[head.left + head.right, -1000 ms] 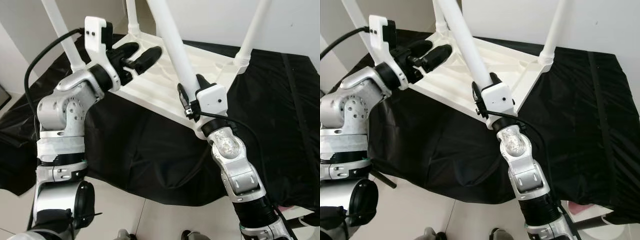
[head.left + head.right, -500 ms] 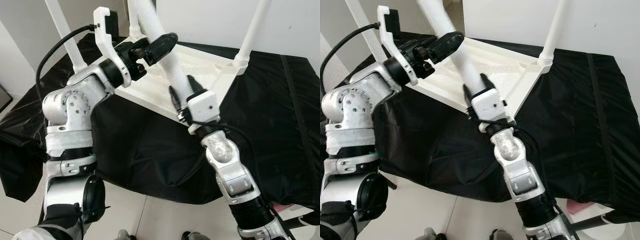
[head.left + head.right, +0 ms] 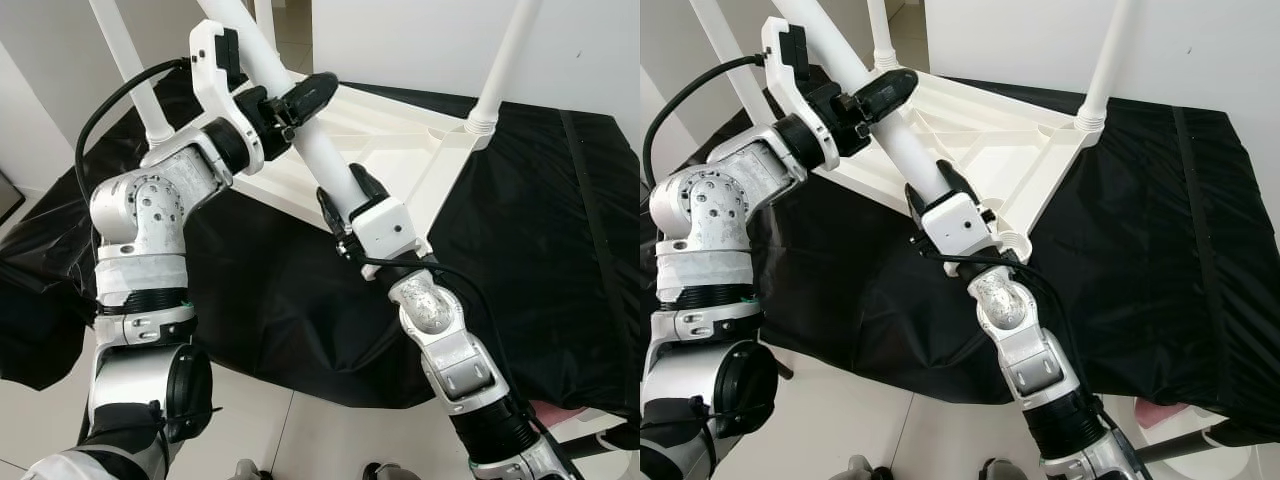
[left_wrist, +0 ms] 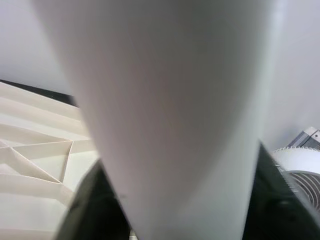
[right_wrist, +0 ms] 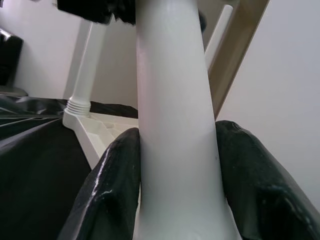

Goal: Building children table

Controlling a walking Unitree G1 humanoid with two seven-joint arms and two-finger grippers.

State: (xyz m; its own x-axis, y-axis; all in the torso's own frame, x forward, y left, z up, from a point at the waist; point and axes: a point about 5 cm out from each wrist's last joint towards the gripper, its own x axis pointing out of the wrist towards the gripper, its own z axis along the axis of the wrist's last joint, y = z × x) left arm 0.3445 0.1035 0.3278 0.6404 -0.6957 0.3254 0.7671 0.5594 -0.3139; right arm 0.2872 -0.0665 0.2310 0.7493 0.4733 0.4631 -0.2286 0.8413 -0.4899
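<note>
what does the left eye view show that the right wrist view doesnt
The left eye view takes in the upturned white tabletop, three legs already standing in it, the black cloth and both arms. The right wrist view gives a close look along the right gripper, its black fingers pressed against either side of the loose table leg. Both show that leg, held higher up by the left gripper.

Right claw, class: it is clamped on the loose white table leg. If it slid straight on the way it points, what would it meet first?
Probably the left claw, which grips the same white leg further up from the right claw. Depth is uncertain.
</note>
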